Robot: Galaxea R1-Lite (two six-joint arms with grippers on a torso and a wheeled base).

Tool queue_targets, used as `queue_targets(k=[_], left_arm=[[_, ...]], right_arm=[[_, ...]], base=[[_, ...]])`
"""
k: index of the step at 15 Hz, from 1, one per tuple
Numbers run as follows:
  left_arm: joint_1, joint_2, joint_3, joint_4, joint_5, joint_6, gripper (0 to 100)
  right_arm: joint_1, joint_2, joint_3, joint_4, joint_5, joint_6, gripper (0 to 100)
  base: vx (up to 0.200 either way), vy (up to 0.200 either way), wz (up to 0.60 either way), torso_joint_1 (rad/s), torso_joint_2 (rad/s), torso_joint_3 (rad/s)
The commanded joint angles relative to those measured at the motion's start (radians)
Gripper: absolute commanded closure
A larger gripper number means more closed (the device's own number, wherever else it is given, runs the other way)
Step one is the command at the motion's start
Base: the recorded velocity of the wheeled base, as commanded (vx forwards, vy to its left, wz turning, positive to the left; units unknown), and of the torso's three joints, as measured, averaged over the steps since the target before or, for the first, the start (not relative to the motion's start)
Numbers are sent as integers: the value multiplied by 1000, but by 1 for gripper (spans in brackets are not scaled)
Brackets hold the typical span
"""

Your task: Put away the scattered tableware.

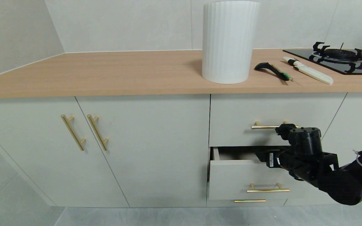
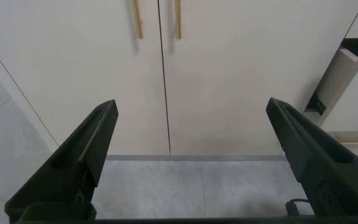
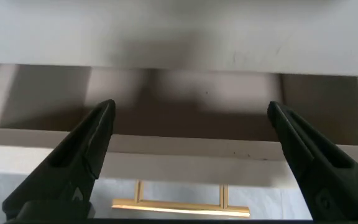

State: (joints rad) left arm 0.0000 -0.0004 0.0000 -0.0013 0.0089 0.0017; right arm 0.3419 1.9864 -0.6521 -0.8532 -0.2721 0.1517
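Cabinet doors [image 1: 105,150] with gold bar handles occupy the left section under the countertop [image 1: 121,72]. The left gripper [image 2: 190,104] faces these doors low near the floor, fingers spread wide, holding nothing. A white ribbed container [image 1: 228,40] stands upright on the countertop. Below it, the drawer [image 1: 231,179] under the top one is partly pulled out. The right gripper [image 3: 190,104] sits at the drawer opening, fingers fully apart and empty. The tableware lies on the countertop between container and hob [image 1: 341,58]: a black-handled utensil [image 1: 267,67], a green-tipped stick [image 1: 283,74] just beside it, and a white knife [image 1: 309,71].
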Motion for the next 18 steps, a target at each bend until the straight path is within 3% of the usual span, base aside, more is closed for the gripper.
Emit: queue_targets(k=[1,10,18], left_arm=[[0,0,0,0,0,0,0],[0,0,0,0,2,0,0],[0,0,0,0,0,0,0]], right_arm=[[-6,40,-3,-4,-4,-1,0],[-14,38,3,2,-6,-8,0],[-3,-70,3,204,8,-9,0]], base=[[0,0,0,0,0,0],[0,0,0,0,0,0],[0,0,0,0,0,0]])
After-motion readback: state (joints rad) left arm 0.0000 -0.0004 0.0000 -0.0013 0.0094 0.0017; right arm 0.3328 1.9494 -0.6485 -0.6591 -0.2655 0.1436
